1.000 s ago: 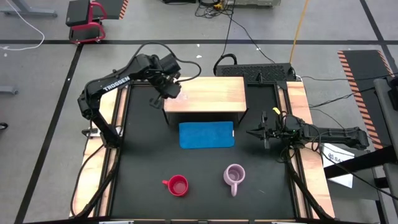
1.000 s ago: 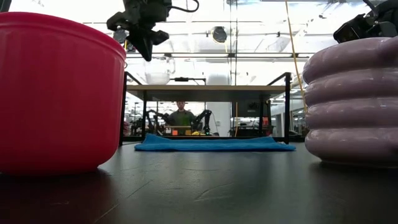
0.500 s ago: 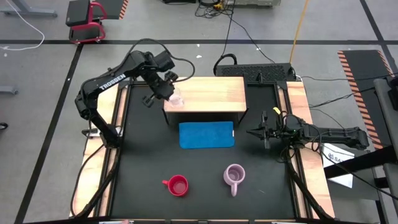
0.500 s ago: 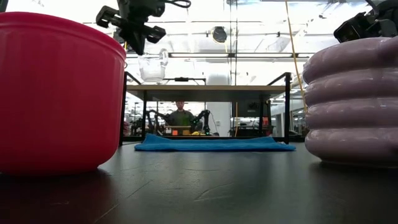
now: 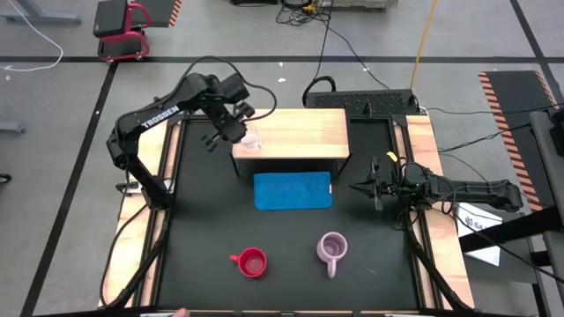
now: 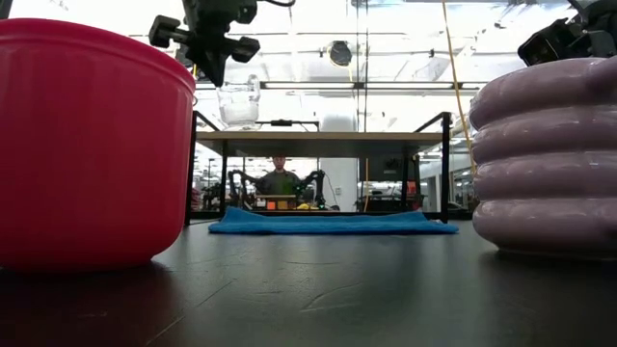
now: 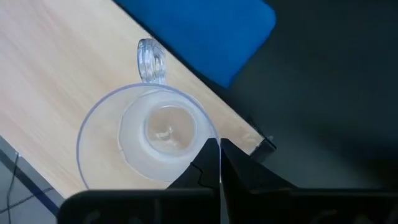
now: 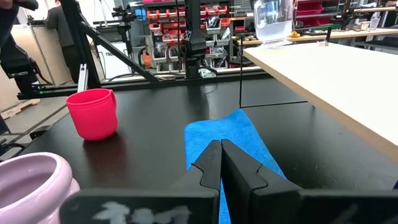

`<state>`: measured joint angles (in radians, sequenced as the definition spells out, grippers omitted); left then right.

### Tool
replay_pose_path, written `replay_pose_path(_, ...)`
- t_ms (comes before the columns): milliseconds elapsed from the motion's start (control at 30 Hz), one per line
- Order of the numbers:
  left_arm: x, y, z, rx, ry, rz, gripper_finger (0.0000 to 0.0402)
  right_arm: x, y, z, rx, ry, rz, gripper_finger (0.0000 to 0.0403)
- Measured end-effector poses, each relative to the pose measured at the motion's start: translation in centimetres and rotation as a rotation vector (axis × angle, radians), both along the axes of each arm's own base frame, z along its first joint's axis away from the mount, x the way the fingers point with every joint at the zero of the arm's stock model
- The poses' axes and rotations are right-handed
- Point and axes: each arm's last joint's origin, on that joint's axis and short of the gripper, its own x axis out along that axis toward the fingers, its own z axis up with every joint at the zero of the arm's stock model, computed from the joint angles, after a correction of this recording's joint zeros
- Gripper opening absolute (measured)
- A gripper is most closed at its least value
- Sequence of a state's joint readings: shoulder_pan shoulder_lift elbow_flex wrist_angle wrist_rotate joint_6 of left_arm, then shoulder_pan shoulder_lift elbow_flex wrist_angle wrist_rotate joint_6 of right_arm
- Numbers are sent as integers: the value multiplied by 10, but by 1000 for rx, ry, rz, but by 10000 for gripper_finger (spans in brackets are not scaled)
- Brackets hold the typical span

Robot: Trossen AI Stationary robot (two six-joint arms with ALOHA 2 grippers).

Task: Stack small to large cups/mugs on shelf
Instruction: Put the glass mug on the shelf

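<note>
Just inside the shelf (image 5: 300, 132) corner, glass cup (image 5: 252, 141).

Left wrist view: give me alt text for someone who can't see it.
The shut left gripper pinches the rim of the clear glass cup, seen from above the wooden shelf. A corner of the blue mat lies on the black table beyond.

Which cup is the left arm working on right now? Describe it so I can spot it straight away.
Find the light wooden shelf at the back of the table, behind the blue mat. At its left front corner, held by the left gripper with jaws shut on its rim, is the glass cup. It is see-through, unlike the red mug and lilac mug.
</note>
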<state>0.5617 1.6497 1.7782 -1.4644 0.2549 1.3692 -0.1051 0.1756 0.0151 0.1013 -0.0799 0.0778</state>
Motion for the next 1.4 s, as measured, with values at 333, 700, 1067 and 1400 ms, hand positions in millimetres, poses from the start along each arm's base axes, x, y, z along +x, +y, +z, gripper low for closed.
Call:
replay_pose_path(333, 2, -4, 0, -12, 10, 19, 0, 0, 0, 0, -11, 0, 1, 0)
replay_pose_path(700, 5, -2, 0, -13, -21, 79, 6, 0, 0, 0, -11, 1, 1, 0)
replay_pose_path(1067, 8, 0, 1, -44, -36, 200, 7, 0, 0, 0, -12, 1, 1, 0)
replay_pose_path(1400, 9, -2, -9, -25, 0, 158, 31, 0, 0, 0, -11, 1, 1, 0)
